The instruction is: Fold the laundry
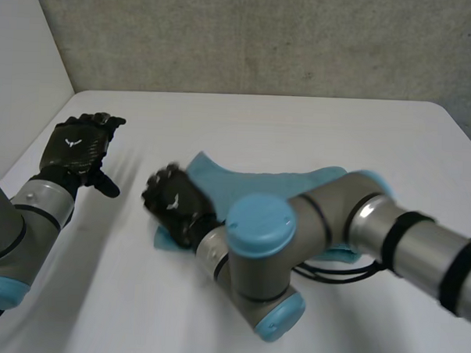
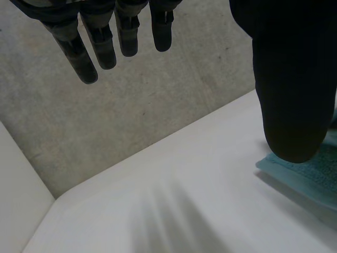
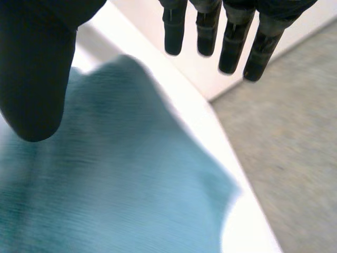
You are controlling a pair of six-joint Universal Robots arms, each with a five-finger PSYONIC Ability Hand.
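1. The teal cloth [image 1: 258,185] lies about mid-table on the white table [image 1: 261,119]. Its right part is hidden under the right arm [image 1: 389,230]. One corner points toward the far left, and the far edge runs in a wavy line rather than a square one.
2. From where I stand it looks thin, soft and light. I'd expect it to sag and drape rather than keep a shape, and to slide easily across the smooth tabletop. Nothing about it can break. The weave looks faintly ribbed, so the fingers should get some purchase on it.
3. I'd take hold with a pinch at a corner or along a free edge, either the left end or that far-left corner. A grab in the middle would likely only bunch it.
4. The right hand [image 1: 176,201] is over the cloth's left end. Its fingers [image 3: 231,45] are straight and the thumb is spread well apart, with cloth under the palm and nothing gripped. I can't tell whether it touches the fabric.
5. The left hand [image 1: 76,148] is off to the far left over bare table, well apart from the cloth. Its fingers [image 2: 105,47] are straight and the thumb is wide. It holds nothing and touches nothing.
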